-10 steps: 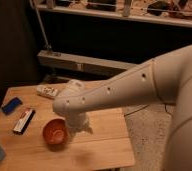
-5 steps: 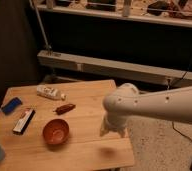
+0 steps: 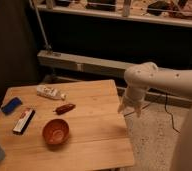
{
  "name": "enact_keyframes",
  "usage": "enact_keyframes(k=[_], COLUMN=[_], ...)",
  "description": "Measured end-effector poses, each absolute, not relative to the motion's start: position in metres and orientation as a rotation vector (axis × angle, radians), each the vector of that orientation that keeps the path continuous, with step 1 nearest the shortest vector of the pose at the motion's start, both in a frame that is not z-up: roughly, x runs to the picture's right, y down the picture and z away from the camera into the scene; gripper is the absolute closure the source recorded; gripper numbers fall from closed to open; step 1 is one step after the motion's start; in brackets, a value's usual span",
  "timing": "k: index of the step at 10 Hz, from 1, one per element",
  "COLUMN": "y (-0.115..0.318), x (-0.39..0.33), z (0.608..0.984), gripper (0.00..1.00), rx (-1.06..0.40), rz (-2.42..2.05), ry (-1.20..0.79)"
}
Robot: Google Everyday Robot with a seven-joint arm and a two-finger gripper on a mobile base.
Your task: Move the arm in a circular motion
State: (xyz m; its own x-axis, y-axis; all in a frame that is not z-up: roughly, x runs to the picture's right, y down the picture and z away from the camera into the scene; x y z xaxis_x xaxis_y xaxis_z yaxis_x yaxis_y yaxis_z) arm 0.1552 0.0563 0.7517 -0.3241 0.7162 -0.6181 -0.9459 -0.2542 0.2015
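No readable text, brand, number or sign appears anywhere in the camera view. The clear bottle lying on the wooden worktop carries a pale label, and the flat black box has a light strip along one edge, but no lettering on either can be made out. The off-white arm bears only small dark dots, no markings, and its tool hangs just past the worktop's right edge.
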Motion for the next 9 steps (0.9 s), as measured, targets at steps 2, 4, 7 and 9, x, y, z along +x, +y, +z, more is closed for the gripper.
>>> enact_keyframes(k=[2, 4, 7, 9], y=[0.010, -0.021, -0.046, -0.046], x=[0.133, 0.092, -0.019, -0.090], z=[0.765, 0.778, 0.790, 0.785], gripper=[0.35, 0.35, 0.35, 0.35], rx=[-0.475, -0.468, -0.460, -0.468], rz=[1.837, 1.810, 1.626, 1.485], ry=[0.675, 0.684, 0.644, 0.580])
